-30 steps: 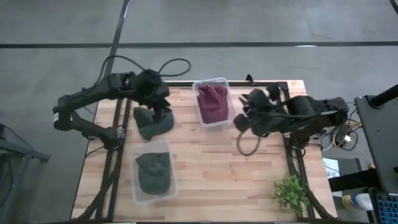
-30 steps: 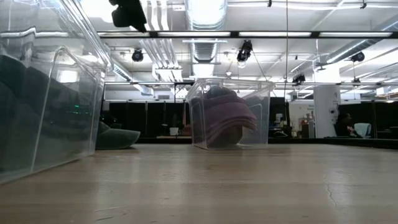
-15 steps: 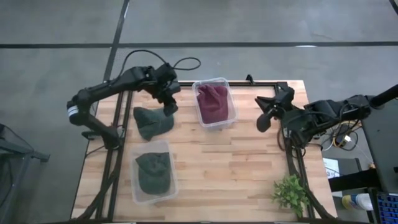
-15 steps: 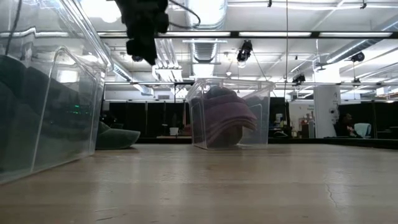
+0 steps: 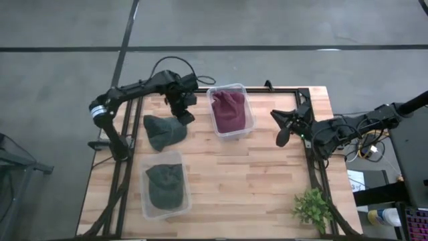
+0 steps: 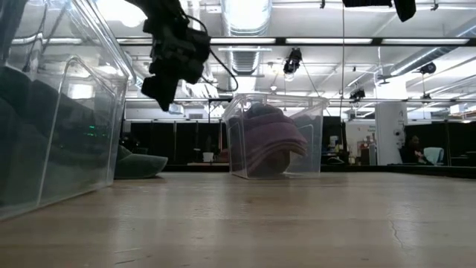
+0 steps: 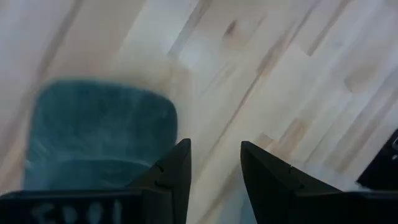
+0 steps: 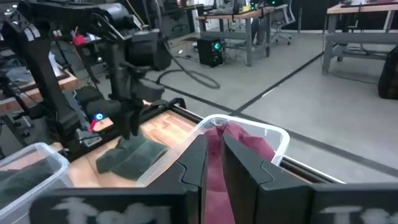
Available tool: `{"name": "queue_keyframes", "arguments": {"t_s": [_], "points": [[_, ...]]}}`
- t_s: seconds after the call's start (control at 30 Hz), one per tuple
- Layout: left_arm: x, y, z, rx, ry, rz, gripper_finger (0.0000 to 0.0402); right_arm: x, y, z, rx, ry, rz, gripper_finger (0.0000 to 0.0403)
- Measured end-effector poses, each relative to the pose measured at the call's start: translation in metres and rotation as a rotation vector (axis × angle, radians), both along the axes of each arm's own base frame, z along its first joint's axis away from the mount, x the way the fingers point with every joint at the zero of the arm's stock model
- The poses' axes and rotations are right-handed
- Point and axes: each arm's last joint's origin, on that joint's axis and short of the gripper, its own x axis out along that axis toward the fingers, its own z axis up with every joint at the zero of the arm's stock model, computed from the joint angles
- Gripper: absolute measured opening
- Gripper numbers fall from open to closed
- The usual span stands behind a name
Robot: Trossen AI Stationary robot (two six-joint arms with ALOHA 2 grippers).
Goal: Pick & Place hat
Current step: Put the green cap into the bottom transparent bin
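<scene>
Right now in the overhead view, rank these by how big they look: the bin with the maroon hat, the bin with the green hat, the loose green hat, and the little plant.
1. Bin with the green hat, largest.
2. Bin with the maroon hat, slightly smaller.
3. Loose green hat.
4. Plant.

The loose green hat and plant look close; that order is unsure.

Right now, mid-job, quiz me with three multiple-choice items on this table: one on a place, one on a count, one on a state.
1. Where does the loose green hat lie?
A. on the bare table beside the left gripper
B. in the maroon hat's bin
C. by the plant

2. How many clear bins hold a hat?
A. none
B. one
C. two

3. What is the left gripper carrying?
A. the maroon hat
B. nothing, fingers parted
C. the plant

Key: 1 A, high view shows it on wood. 2 C, the maroon hat and the binned green hat. 3 B, left wrist view shows only tabletop between its fingers.
</scene>
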Motion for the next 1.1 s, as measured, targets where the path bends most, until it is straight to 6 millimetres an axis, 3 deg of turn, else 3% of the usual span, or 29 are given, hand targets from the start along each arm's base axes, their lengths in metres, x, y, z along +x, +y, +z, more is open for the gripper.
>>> {"name": "queue_keyframes", "arguments": {"t_s": [0.47,0.6,0.83,1.1], "points": [[0.029,0.016,-0.053,-0.129,0.191,0.317,0.0131,0.001,0.001,0.002,-0.005,0.004,0.027,0.0043],[0.028,0.017,-0.052,-0.104,0.211,0.412,0.0131,0.001,0.001,0.002,-0.006,0.005,0.032,0.0043],[0.012,0.017,-0.022,0.309,0.256,0.687,0.0131,0.001,0.001,0.002,-0.022,0.017,0.035,0.0043],[0.008,0.014,-0.038,0.258,0.307,0.934,0.0131,0.001,0.001,0.002,-0.038,0.027,0.038,0.0043]]}}
